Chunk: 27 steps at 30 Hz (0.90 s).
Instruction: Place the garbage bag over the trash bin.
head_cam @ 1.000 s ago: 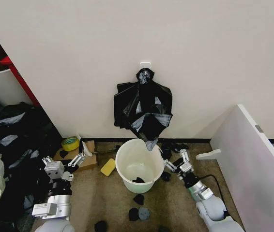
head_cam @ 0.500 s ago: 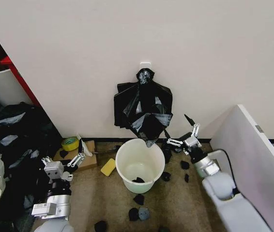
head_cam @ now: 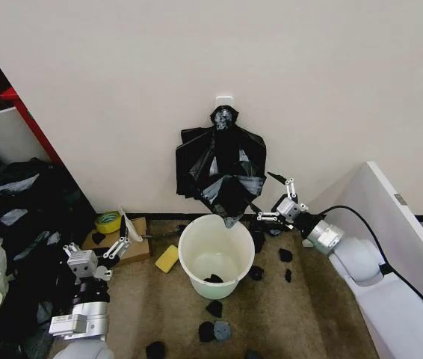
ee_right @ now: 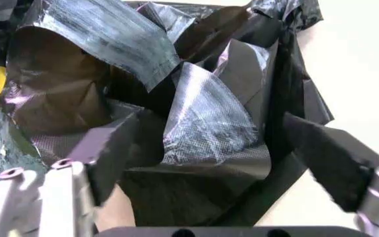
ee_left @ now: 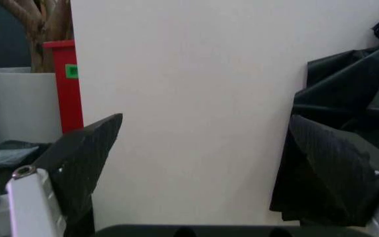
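- The crinkly black plastic garbage bag [head_cam: 223, 168] hangs above the round white plastic trash bin [head_cam: 216, 256].
- The right gripper [head_cam: 272, 199], jaws wide, sits just beside the bag.
- The left gripper [head_cam: 124, 229], jaws wide, waits left of the bin.

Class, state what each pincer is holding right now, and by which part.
Nothing. The right pincer is open beside the hanging garbage bag; the left pincer is open, left of the bin.
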{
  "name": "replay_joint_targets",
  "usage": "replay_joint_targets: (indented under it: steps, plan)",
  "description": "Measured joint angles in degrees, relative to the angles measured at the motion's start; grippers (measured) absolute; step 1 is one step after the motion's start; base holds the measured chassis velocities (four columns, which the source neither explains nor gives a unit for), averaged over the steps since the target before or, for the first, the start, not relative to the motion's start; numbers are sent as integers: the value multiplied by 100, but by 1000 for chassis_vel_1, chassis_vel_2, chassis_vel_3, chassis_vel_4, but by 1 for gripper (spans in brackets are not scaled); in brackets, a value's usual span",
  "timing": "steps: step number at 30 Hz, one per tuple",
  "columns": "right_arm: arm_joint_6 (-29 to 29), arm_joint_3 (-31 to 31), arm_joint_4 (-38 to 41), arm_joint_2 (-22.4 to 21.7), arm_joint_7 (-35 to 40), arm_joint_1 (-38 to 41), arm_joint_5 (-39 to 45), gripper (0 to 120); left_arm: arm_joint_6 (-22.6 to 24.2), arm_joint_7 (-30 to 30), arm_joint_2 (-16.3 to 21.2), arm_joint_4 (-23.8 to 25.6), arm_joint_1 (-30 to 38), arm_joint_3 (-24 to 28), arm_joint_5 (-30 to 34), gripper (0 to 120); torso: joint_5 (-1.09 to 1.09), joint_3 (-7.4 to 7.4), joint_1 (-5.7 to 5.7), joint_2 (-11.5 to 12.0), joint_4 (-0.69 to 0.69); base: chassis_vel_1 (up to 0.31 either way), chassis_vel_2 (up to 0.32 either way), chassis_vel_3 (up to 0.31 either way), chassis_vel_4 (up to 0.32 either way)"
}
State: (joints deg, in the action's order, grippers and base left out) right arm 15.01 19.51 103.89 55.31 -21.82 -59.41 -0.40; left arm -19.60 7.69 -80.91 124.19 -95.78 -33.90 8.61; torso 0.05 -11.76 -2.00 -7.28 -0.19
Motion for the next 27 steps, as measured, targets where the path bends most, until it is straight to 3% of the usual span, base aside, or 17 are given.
replay_joint_targets:
  steps: [11,13,18,22,27]
  plan:
    - [-106,-12,-58,-51,-442,171,73,36,-9,14,-2,-28,13,7,-7,100,-1,0,1,0,0,0,0,0,0]
    - [-100,-11,-69,-43,-459,174,72,34,-9,16,-1,-31,15,7,-7,100,-1,0,1,0,0,0,0,0,0]
    - [-4,9,-144,32,-512,165,39,11,-10,35,10,-60,47,3,-3,100,-1,0,1,0,0,0,0,0,0]
    - [43,30,-155,62,-485,132,17,0,-10,39,12,-65,63,4,4,100,-1,0,1,0,0,0,0,0,0]
    - [85,34,-46,174,-6,-24,-3,0,-2,44,37,-66,98,9,34,100,-1,0,1,0,1,0,0,0,0]
